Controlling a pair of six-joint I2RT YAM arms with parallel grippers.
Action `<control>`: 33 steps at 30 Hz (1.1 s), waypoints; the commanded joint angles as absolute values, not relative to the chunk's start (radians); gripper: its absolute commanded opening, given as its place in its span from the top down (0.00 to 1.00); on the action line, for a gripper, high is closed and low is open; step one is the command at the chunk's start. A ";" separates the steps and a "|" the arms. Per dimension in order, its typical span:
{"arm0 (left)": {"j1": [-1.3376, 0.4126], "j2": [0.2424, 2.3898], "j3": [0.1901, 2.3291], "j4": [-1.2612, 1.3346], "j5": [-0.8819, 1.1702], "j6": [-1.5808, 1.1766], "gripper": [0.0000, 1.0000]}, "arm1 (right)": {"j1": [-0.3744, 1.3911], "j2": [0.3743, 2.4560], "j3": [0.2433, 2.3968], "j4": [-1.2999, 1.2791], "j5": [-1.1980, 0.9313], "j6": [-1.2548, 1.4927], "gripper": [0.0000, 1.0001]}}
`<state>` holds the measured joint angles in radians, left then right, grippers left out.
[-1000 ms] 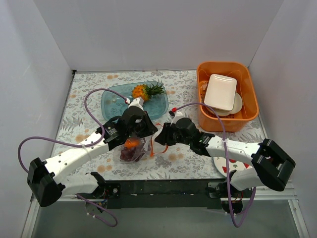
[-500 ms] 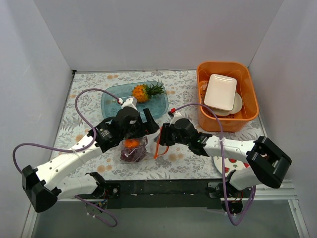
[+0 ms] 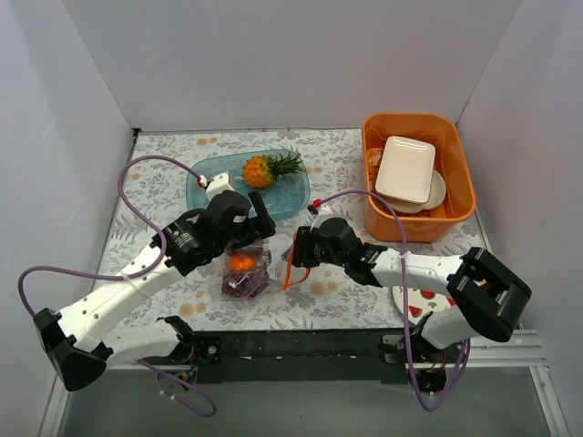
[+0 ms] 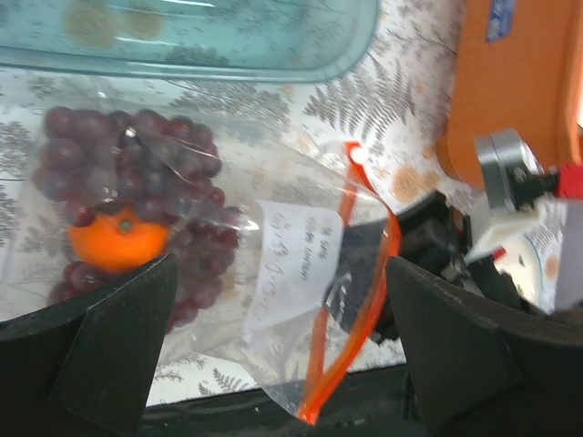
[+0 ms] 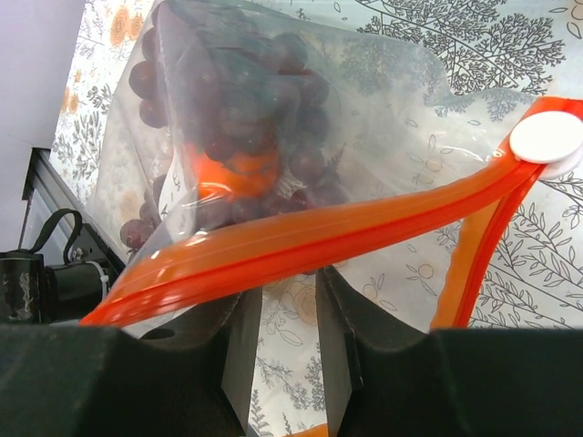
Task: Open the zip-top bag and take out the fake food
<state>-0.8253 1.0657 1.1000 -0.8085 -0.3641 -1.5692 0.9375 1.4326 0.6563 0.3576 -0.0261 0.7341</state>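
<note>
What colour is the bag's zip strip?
Orange-red zip strip, with a white slider; clearest in the right wrist view.

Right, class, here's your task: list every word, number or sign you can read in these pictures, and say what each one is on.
White label on the zip-top bag: several handwritten lines, too blurred to read.
Blue sticker on the orange bin: too small and blurred to read.
Black wrist part of the left arm: small white print, too blurred to read.
</note>
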 commanded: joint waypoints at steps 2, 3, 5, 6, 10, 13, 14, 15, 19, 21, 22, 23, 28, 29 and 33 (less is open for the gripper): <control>-0.721 1.152 1.129 -0.832 -0.454 -1.577 0.13 | 0.940 1.465 0.661 0.454 -0.037 0.745 0.62; -0.709 1.161 1.124 -0.813 -0.471 -1.571 0.16 | 0.940 1.470 0.663 0.460 -0.044 0.746 0.61; -0.651 1.192 1.114 -0.760 -0.457 -1.562 0.24 | 0.940 1.486 0.667 0.483 -0.058 0.750 0.59; -0.634 1.203 1.108 -0.732 -0.451 -1.557 0.32 | 0.940 1.493 0.670 0.488 -0.075 0.752 0.58; -0.565 1.244 1.043 -0.680 -0.422 -1.563 0.46 | 0.940 1.529 0.681 0.511 -0.120 0.749 0.53; -0.564 1.236 0.974 -0.652 -0.399 -1.583 0.54 | 0.940 1.542 0.683 0.506 -0.129 0.733 0.49; -0.563 1.227 0.957 -0.646 -0.390 -1.589 0.55 | 0.943 1.545 0.684 0.506 -0.132 0.727 0.47; -0.563 1.221 0.921 -0.631 -0.384 -1.601 0.55 | 0.943 1.549 0.687 0.502 -0.136 0.723 0.47; -0.565 1.180 0.878 -0.649 -0.367 -1.635 0.57 | 0.946 1.571 0.692 0.505 -0.155 0.709 0.46; -0.565 1.125 0.871 -0.695 -0.396 -1.664 0.56 | 0.951 1.569 0.689 0.506 -0.150 0.706 0.46; -0.565 1.105 0.867 -0.716 -0.411 -1.672 0.55 | 0.953 1.571 0.689 0.506 -0.150 0.704 0.46; -0.565 1.086 0.864 -0.736 -0.431 -1.689 0.55 | 0.953 1.572 0.689 0.508 -0.150 0.703 0.45; -0.565 1.017 0.841 -0.842 -0.472 -1.772 0.55 | 0.954 1.603 0.699 0.534 -0.173 0.709 0.45; -0.565 1.017 0.828 -0.847 -0.471 -1.781 0.55 | 0.954 1.608 0.706 0.541 -0.176 0.709 0.45; -0.565 1.014 0.792 -0.825 -0.381 -1.805 0.61 | 0.959 1.617 0.719 0.551 -0.189 0.710 0.43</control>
<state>-0.5648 1.0210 0.8383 -0.8001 -0.4191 -1.7504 0.9478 1.6123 0.6727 0.4812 -0.1654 0.7258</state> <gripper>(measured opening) 0.420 0.556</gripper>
